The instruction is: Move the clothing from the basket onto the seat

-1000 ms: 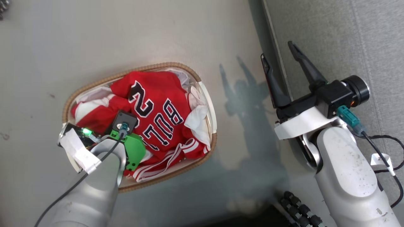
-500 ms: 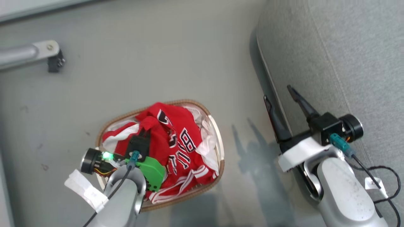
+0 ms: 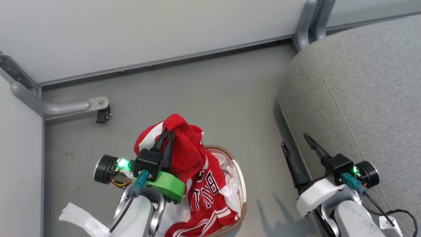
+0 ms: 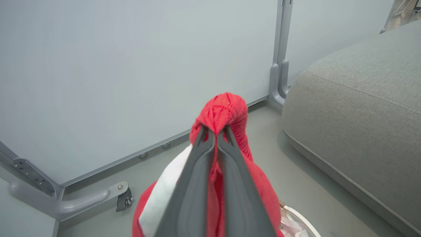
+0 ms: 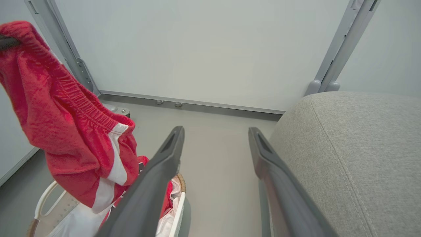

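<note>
Grey floor [image 3: 204, 98] out front, smooth, with a few dark scuffs. Behind it runs a pale wall [image 3: 148, 29] with a grey rail [image 3: 164, 62] along its base and two small fixings [image 5: 177, 104] under it. On the left, a curved metal tube [image 3: 59, 107] ends in a plate with a black foot [image 3: 103, 117] on the floor. To the right, a double upright [image 3: 310, 23] comes down to the floor. Another pale panel [image 3: 19, 164] closes the left side.

We see bright, even, diffuse light and sharp detail. A soft shadow lies on the floor [image 3: 213, 98] beside the right tool [image 3: 294, 139]. Wall posts [image 5: 342, 49] splay outward in the right wrist view.
</note>
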### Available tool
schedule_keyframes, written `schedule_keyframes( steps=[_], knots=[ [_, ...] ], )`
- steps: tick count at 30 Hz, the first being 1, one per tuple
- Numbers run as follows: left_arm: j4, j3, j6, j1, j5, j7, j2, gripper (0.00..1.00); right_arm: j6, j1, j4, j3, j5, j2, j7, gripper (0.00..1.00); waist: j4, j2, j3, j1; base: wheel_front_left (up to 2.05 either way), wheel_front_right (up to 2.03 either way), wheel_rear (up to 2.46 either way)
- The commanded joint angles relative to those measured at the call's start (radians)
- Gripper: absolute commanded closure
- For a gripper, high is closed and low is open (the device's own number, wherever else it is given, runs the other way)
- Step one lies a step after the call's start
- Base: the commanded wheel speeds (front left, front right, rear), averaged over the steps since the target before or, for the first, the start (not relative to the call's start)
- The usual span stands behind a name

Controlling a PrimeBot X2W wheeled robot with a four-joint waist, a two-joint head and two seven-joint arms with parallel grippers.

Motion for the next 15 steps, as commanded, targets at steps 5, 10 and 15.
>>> schedule_keyframes(
  steps=[5, 10, 15],
  knots=[
    [-0.105, 0.022, -0.013, 0.044, -0.025, -0.001, -0.001, 1.00, -0.001, 0.060, 0.014, 0.007, -0.001, -0.001, -0.005, 0.00, 0.035, 0.0000, -0.152, 0.0001, 0.00, 0.00, 0.00],
    [-0.172, 0.025, -0.028, 0.028, -0.021, -0.001, -0.002, 1.00, -0.001, 0.093, 0.020, 0.016, -0.005, 0.002, -0.005, 0.00, 0.029, 0.0000, -0.175, 0.0001, 0.00, 0.00, 0.00],
    [-0.215, 0.028, -0.034, 0.006, -0.037, -0.001, -0.003, 1.00, -0.001, 0.110, 0.030, 0.036, -0.005, 0.007, -0.005, 0.00, 0.025, 0.0000, -0.184, 0.0001, 0.00, 0.00, 0.00]
  ],
)
